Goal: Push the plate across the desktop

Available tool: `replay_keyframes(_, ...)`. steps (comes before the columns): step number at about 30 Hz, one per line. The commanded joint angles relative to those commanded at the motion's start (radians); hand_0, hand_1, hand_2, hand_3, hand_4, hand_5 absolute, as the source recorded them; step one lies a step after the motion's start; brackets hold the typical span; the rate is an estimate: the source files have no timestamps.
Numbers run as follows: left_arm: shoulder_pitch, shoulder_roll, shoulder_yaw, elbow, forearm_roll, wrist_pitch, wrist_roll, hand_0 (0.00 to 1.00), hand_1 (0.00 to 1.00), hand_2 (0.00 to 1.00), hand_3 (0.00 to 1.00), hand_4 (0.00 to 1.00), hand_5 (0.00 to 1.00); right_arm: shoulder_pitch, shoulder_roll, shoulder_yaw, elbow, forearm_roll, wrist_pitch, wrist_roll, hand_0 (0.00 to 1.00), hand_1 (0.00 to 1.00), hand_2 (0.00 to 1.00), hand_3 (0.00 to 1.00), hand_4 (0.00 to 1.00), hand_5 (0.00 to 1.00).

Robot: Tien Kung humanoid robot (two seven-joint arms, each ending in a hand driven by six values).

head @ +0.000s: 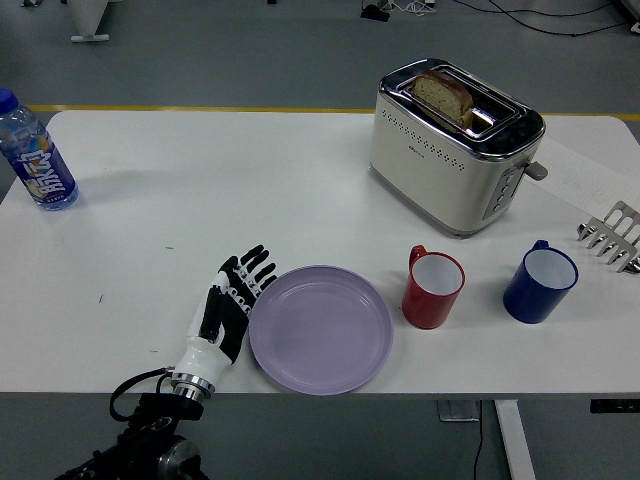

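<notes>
A lilac plate (321,328) lies flat near the table's front edge, its right rim close to a red mug (433,288). My left hand (233,303) rests on the table against the plate's left rim, fingers straight and spread, holding nothing. Its black forearm comes up from the lower left corner. The right arm does not show.
A blue mug (540,282) stands right of the red one. Behind them is a cream toaster (455,145) with bread in a slot. A water bottle (35,155) stands at the far left, a metal rack (612,236) at the right edge.
</notes>
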Motion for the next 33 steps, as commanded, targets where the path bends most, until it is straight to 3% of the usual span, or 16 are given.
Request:
replay_keyframes(4, 0.000, -0.005, -0.026, 0.004, 0.007, 0.022, 0.001, 0.829, 0.854, 0.897, 0.800, 0.476, 0.998, 0.002, 0.000, -0.001, -0.001, 0.001, 0.000, 0.001, 0.559, 0.545, 0.675, 0.591, 0.282, 0.297)
replay_keyframes(8, 0.000, -0.012, -0.087, 0.014, 0.010, 0.024, 0.035, 0.829, 0.854, 0.897, 0.800, 0.476, 0.998, 0.004, 0.000, 0.000, -0.001, 0.000, 0.000, 0.002, 0.559, 0.545, 0.675, 0.591, 0.282, 0.297)
replay_keyframes(14, -0.002, 0.006, -0.209, 0.001, 0.045, 0.014, 0.065, 0.815, 0.831, 0.864, 0.779, 0.483, 0.998, 0.006, -0.001, 0.001, -0.002, -0.001, 0.001, 0.005, 0.559, 0.545, 0.675, 0.591, 0.282, 0.297)
replay_keyframes(27, 0.009, 0.117, -0.475, -0.040, 0.098, -0.008, 0.119, 0.765, 0.781, 0.809, 0.712, 0.489, 0.998, 0.010, -0.002, -0.004, -0.002, 0.008, -0.002, 0.003, 0.559, 0.545, 0.675, 0.591, 0.283, 0.297)
replay_keyframes(33, 0.033, 0.174, -0.593, -0.032, 0.115, -0.040, 0.159, 0.756, 0.766, 0.786, 0.692, 0.491, 0.998, 0.009, -0.002, -0.005, -0.002, 0.011, -0.003, 0.003, 0.559, 0.545, 0.675, 0.591, 0.282, 0.296)
